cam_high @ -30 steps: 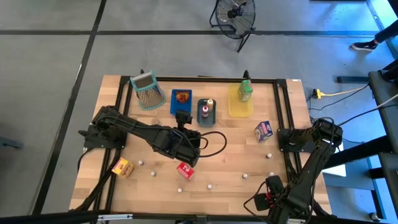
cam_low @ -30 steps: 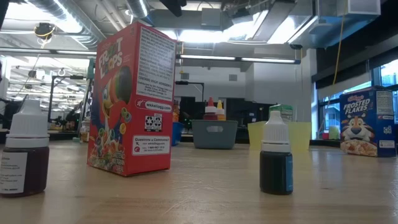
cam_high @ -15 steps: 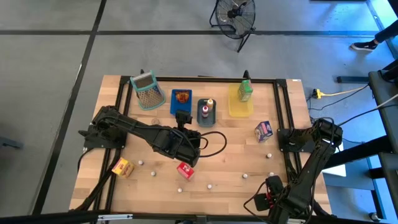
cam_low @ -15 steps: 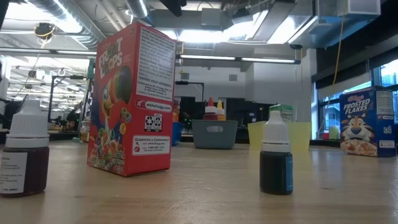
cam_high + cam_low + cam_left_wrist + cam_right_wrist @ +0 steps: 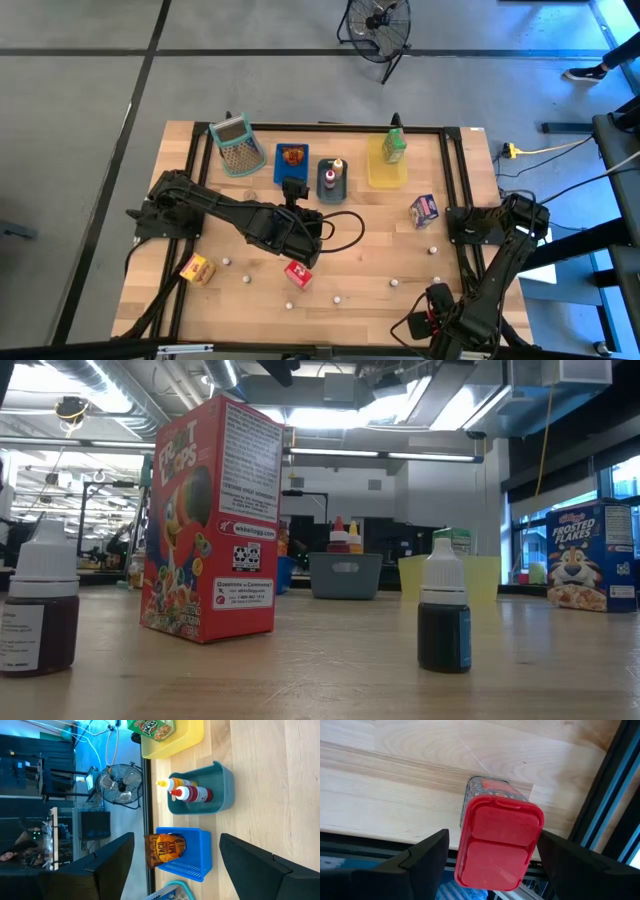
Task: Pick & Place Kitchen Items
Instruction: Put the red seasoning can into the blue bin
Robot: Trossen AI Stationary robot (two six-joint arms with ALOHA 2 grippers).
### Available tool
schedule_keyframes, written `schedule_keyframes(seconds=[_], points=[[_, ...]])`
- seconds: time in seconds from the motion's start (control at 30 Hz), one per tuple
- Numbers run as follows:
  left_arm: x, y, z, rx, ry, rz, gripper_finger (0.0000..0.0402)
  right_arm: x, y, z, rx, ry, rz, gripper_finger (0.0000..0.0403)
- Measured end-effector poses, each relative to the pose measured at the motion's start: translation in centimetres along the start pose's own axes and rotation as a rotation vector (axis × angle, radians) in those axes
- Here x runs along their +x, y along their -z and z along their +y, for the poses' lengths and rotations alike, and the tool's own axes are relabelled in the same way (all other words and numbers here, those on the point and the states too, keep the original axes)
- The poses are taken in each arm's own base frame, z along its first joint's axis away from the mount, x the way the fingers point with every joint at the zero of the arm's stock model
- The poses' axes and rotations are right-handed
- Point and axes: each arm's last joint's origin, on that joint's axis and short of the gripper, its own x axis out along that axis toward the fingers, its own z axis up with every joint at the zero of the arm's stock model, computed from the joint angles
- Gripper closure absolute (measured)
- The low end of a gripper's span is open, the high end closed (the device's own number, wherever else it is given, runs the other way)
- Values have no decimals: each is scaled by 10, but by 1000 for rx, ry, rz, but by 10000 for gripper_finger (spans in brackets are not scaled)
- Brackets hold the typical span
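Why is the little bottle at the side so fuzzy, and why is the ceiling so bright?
Low view: the dark bottle at the left edge sits very near the lens, so it blurs, while the Froot Loops box stays sharp; the ceiling lights glare white. High view: light is even, with a blue tint at the right.

The high view looks straight down on the whole bench (image 5: 380, 265). The low view sits at bench height, close to a red carton (image 5: 212, 520), facing the room. The left wrist view looks toward the trays; the right wrist view hangs close above what seems a red-lidded jar (image 5: 497, 837).
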Motion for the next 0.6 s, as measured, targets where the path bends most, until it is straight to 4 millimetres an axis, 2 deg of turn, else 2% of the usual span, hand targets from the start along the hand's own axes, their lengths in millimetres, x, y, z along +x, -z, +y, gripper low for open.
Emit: schedule_keyframes(seconds=[0.3, 0.6], points=[[0, -1, 0, -8, 1, -7, 111, 0, 0, 0, 0, 5, 6, 104], [0, -1, 0, -7, 1, -10, 111, 0, 0, 0, 0, 5, 8, 149]])
